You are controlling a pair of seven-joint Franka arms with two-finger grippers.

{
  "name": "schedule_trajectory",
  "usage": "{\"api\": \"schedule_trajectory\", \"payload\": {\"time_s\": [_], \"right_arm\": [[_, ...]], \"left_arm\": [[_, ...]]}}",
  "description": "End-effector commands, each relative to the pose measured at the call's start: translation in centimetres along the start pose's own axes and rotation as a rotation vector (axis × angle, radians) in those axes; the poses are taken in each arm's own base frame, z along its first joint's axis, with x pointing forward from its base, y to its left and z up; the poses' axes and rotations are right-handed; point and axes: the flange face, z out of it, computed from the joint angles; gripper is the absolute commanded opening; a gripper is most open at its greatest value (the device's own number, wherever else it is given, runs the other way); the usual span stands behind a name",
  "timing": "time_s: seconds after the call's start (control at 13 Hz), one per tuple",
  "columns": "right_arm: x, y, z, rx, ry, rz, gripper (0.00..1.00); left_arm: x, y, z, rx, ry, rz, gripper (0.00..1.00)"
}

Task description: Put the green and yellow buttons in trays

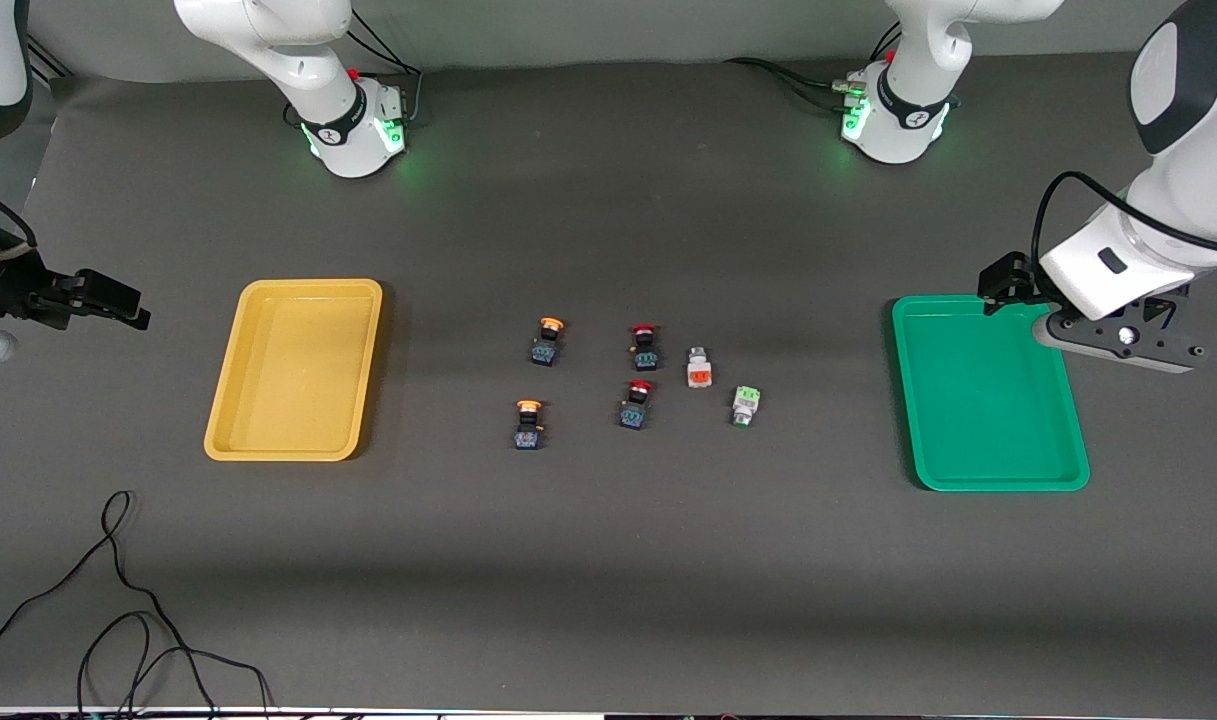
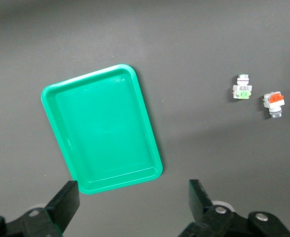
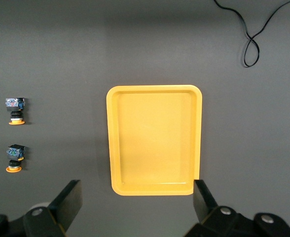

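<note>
My left tool (image 2: 130,205) hangs with its two fingers spread wide and nothing between them, up in the air at the left arm's end of the counter (image 1: 608,560). In the front view a dark finger sticks out from under the wrist housing, which overlaps one corner of the green tray (image 1: 988,400), and I see both fingers in the left wrist view. My right tool (image 3: 137,202) is likewise wide open and empty, over bare counter past the right arm's end of the yellow tray (image 1: 293,370). In the front view that arm is cut off by the frame edge, with the tool poking out as a dark shape. Both arms wait, wrists bent so the cameras look down at the trays.

Both trays lie flat and hold nothing. I take the yellow tray as my landmark. Closest to it, toward the left arm's end, lie two yellow-capped buttons on black-blue bodies, one (image 1: 547,341) farther from the front camera and one (image 1: 528,425) nearer. Further from the yellow tray come two red-capped switches (image 1: 644,347) (image 1: 635,404), then the white button with the orange mark (image 1: 699,369), then the white button with the green mark (image 1: 745,405), which is the one closest to the green tray. None of them touch. Markings on the bodies are too small to read. A black cable (image 1: 118,610) loops on the counter, nearer the front camera than the yellow tray.
</note>
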Motion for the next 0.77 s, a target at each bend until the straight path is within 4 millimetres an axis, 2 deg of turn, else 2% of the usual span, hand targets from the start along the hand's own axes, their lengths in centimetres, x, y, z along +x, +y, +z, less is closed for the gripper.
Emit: {"api": "schedule_trajectory", "payload": {"time_s": [0.0,0.69], "right_arm": [[-0.06,-0.13,-0.32,0.002,0.001,-0.003,1.0],[-0.1,-0.05,-0.41,0.002,0.003,-0.002,1.0]], "left_arm": [[-0.34,-0.13,-0.05,-0.001,-0.006,0.013,0.99],[-0.36,-0.04,-0.03,-0.001,-0.009,-0.01,1.0]]}}
